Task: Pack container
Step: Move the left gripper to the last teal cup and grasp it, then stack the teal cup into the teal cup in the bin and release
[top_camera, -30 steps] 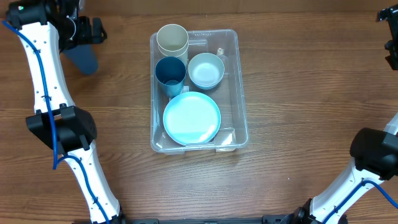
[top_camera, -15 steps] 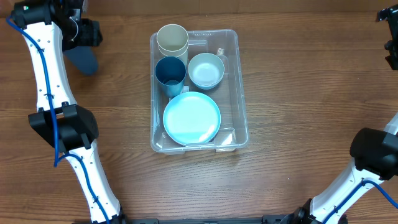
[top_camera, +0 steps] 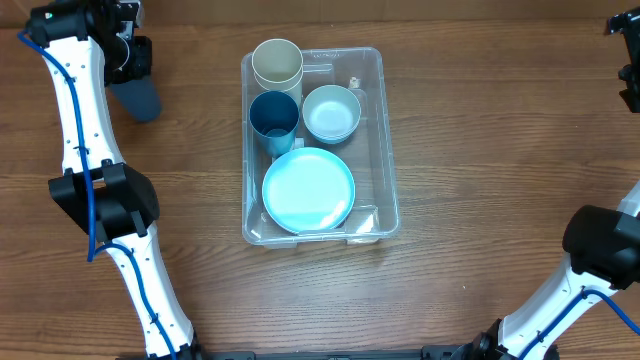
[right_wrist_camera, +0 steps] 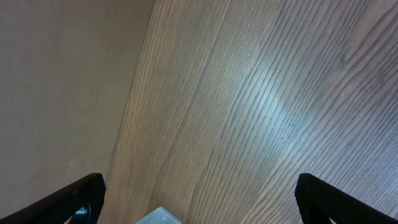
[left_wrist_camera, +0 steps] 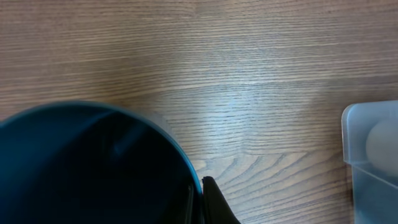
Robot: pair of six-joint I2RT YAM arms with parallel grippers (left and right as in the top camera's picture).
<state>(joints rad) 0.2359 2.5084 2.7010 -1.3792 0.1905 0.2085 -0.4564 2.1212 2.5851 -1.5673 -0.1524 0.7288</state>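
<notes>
Left gripper has come down a bit since a second ago and just closed on the navy cup; nothing else has moved.

- Left jaws: clamped on the navy cup's rim. In the wrist view, one black finger sits against the outside of the cup wall; the other finger isn't visible. From overhead the cup looks tilted, at the far-left end of the table, well apart from the container.
- Right gripper: jaws spread wide, nothing between them, only bare wood below. From overhead it's at the far-right edge, well clear of everything.
- container: centre of the table, long axis running away from the robot. One corner shows at the right edge of the left wrist view.
- Inside the container: beige cup in the far-left corner, teal cup just beside it on the near side, pale blue bowl to the right of the teal cup, light blue plate filling the near half.
- Teal cup and plate look like they touch; can't confirm.
</notes>
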